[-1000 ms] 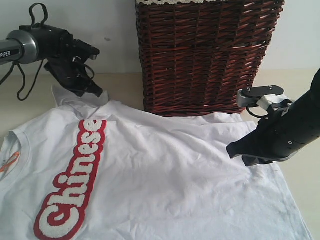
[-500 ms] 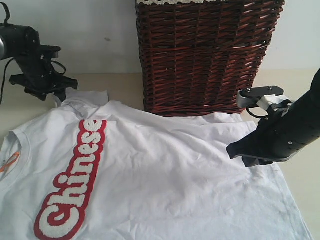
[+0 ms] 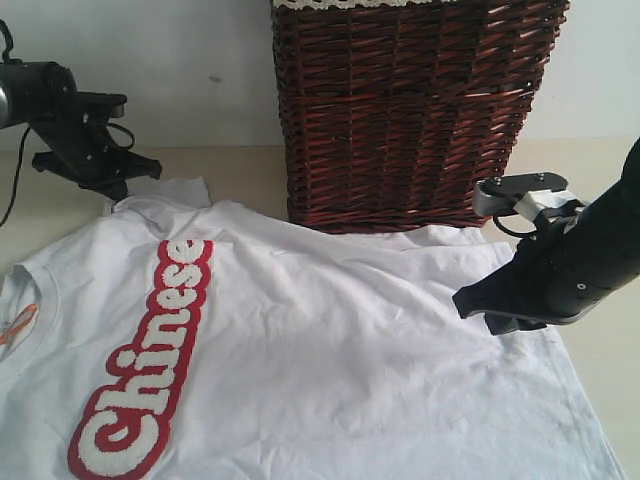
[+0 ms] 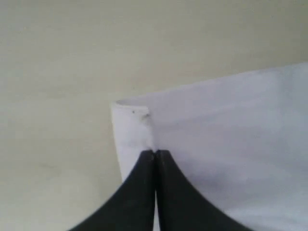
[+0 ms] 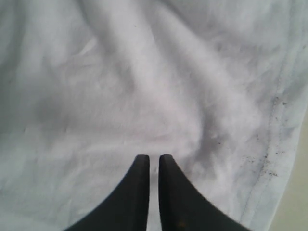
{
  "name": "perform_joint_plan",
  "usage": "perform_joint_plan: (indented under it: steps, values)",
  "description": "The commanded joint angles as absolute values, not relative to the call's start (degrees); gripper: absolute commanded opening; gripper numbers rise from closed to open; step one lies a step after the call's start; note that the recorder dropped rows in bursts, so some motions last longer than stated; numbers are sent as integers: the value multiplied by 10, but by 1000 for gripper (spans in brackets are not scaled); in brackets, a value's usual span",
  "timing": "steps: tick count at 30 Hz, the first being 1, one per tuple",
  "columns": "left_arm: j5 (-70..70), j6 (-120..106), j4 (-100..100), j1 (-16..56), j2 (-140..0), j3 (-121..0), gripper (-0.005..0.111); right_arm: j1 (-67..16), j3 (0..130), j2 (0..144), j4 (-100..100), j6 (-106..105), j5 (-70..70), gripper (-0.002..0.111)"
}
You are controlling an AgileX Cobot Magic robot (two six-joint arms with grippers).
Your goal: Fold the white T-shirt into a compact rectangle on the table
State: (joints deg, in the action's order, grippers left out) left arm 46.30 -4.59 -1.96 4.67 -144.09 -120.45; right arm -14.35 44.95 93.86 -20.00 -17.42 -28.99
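The white cotton T-shirt lies face up and spread flat on the pale cream matte surface. Its fuzzy red-outlined lettering runs towards 7 o'clock in the exterior view, and the small orange neck tag sits at 9 o'clock. No fold has been made yet, so I judge the task to be at its very start.

The tall dark brown wicker basket stands at 12 o'clock, just behind the shirt's far edge.

The left pincer sits at 10 o'clock of the shirt, on the tip of the far short sleeve. In the left wrist view its jaws are pressed fully together at the sleeve's corner. A small ridge of cloth runs into the tips, so it appears to have the sleeve hem nipped. That would let it carry the sleeve inward for a first fold.

The right pincer lies low at 3 o'clock, over the body of the shirt near the bottom hem. Its jaws are narrow, only a sliver apart, and the tips hover above the cloth. From this I judge it is holding nothing. Held only at the sleeve, the shirt's long far edge could not yet be lifted and brought towards 6 o'clock in one go.
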Motion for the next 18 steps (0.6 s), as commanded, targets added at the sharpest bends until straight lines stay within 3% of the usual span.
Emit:
perform_joint_plan:
  steps: [1, 18]
  values:
    - [415, -123, -18, 51, -1401, -1208, 0, -140, 450, 935, -202, -179, -290, 10]
    - [378, -273, -43, 66, -1327, -1208, 0, -140, 450, 935, -202, -179, -286, 10]
